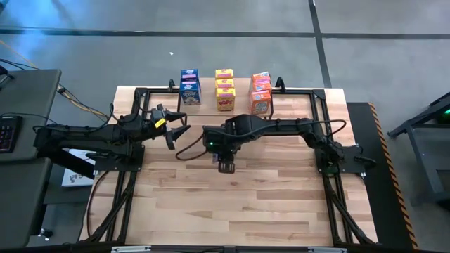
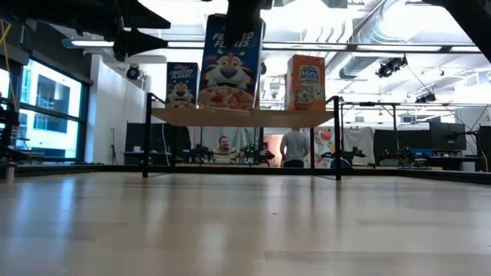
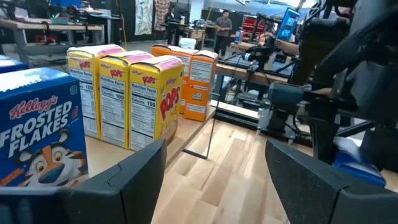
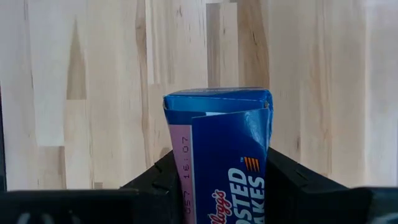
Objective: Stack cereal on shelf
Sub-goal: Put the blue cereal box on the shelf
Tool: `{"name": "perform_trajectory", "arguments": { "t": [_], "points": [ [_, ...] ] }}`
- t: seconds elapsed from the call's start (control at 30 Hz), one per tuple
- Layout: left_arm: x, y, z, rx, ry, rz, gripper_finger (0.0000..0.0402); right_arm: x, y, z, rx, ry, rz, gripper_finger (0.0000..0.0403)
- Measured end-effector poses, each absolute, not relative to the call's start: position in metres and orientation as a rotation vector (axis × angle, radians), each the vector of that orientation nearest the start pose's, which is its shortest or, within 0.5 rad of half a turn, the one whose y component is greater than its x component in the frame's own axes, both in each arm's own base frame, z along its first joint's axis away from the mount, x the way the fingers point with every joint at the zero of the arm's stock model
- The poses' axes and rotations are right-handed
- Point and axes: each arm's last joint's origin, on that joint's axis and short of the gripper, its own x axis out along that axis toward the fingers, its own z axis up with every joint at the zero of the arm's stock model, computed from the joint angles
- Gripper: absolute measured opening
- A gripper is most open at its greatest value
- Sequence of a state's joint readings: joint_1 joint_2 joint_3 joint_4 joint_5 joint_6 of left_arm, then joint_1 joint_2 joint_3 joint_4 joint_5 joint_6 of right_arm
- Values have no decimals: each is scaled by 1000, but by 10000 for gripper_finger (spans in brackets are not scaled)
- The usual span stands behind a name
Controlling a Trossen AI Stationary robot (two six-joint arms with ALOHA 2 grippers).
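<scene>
Right now the right gripper [image 4: 214,180] hangs near the middle of the high view with its fingers clamped on a small blue cardboard Frosted Flakes box [image 4: 217,146], the last one not yet on the low light-wood shelf on thin black legs [image 2: 242,116]; the low view shows this box held upright in the upper centre of the frame, its bottom edge about level with the plank. On the shelf, along the top of the high view, stand two blue boxes [image 1: 190,86] at upper left, three yellow Corn Pops boxes [image 1: 225,89] in the centre and three orange boxes [image 1: 261,93] to the right, so the open place is probably in the blue row, on its near side. To do this step well, I would hand the box over to the left gripper, carry it with that one toward the upper left of the high view, keep it upright and square with the blue row, and bring it in above the plank before lowering, so that its base does not catch the shelf's edge or push the boxes already standing. The left gripper should release only once the base rests flat. The left gripper [image 1: 176,126], at centre left of the high view just in front of the blue row, waits with its fingers apart and empty; the box should go to it first.
</scene>
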State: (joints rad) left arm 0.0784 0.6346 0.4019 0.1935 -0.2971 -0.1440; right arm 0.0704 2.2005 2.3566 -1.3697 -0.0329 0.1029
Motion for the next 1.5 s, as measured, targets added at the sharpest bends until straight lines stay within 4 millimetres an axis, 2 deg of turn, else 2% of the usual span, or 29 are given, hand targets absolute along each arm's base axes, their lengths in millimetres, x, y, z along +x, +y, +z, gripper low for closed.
{"name": "perform_trajectory", "arguments": {
  "t": [0.23, 0.33, 0.47, 0.8, 1.5],
  "points": [
    [154, 21, 258, -141, 12, 378, 264, 441, 32, 324, 49, 1215, 39, 135],
    [154, 20, 258, -88, 22, 372, 264, 441, 29, 324, 31, 1214, 57, 135],
    [155, 17, 257, 4, 54, 275, 264, 441, 22, 324, 37, 1212, 52, 135],
    [159, 13, 253, -78, 73, 129, 264, 445, 0, 325, 20, 1179, 40, 135],
    [199, 4, 224, -22, 199, 47, 264, 450, -11, 327, 39, 1120, 64, 135]
  ]
}}
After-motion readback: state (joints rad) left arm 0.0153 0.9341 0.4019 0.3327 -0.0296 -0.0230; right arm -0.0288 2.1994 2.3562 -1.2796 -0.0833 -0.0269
